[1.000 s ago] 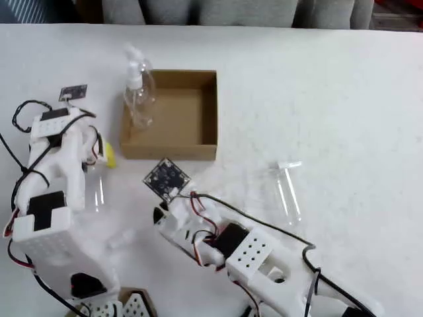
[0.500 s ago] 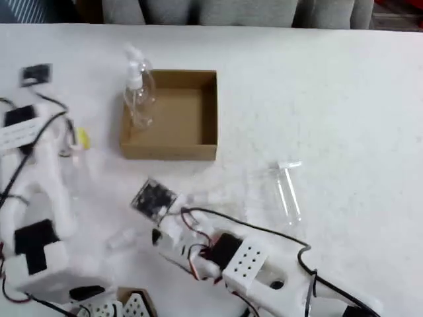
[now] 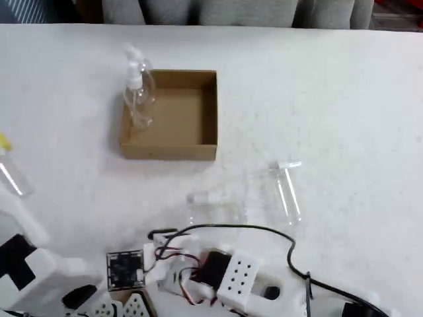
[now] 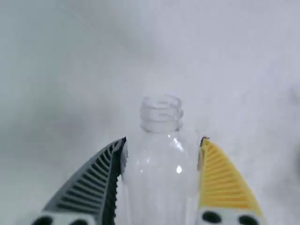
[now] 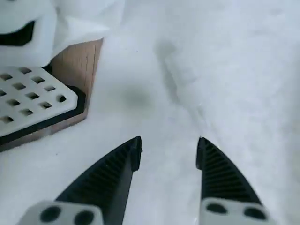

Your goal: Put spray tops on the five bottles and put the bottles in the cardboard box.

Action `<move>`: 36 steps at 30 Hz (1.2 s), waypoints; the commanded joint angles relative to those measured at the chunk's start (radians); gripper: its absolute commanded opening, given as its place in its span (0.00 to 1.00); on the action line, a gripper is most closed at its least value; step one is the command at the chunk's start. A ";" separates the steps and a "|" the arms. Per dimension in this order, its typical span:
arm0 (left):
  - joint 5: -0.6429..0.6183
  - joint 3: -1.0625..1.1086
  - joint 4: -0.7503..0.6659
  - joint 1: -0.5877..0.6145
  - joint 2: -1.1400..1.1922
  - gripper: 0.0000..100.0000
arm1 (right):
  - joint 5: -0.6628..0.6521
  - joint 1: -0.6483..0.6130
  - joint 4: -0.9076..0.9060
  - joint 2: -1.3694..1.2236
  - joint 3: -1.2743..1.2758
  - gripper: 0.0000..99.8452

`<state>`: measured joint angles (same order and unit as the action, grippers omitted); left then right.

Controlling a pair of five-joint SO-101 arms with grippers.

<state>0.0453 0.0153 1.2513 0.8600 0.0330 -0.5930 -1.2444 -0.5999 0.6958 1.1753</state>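
- The clear plastic bottle with a bare threaded neck (image 4: 161, 159) sat between the grey and yellow fingers of the left gripper (image 4: 163, 140), which were clenched on its shoulders. In the high view we found it at the left edge of the frame (image 3: 13, 177), well apart from the box. We judged that it was gripped below the neck so that a spray top could go on.
- A clear bottle with a white spray top (image 3: 137, 92) stood in the upper left corner of the brown cardboard box (image 3: 168, 152); we took that one as done.
- Two more clear bottles lay on their sides on the white table (image 3: 344, 99), one at the centre (image 3: 210, 201) and one just right of it (image 3: 288, 191), waiting, as we judged.
- The right gripper (image 5: 168, 140) hung spread wide over bare table, grasping nothing and touching nothing. Its arm (image 3: 228, 281) lay along the bottom edge of the high view.
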 commanded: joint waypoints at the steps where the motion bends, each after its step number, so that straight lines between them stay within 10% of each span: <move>1: 0.015 -0.084 0.003 0.065 -0.064 0.02 | -0.018 -0.022 -0.004 0.012 -0.101 0.19; 21: 0.077 -0.106 -0.034 0.091 -0.070 0.02 | -0.169 -0.022 0.081 -0.745 -0.516 0.20; 36: 0.078 -0.106 -0.061 0.094 -0.068 0.02 | -0.161 -0.031 -0.013 -0.777 -0.568 0.19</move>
<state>0.1128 -0.0476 1.2206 0.9536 0.0100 -0.7495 -1.2459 -0.5953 -0.0867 0.6229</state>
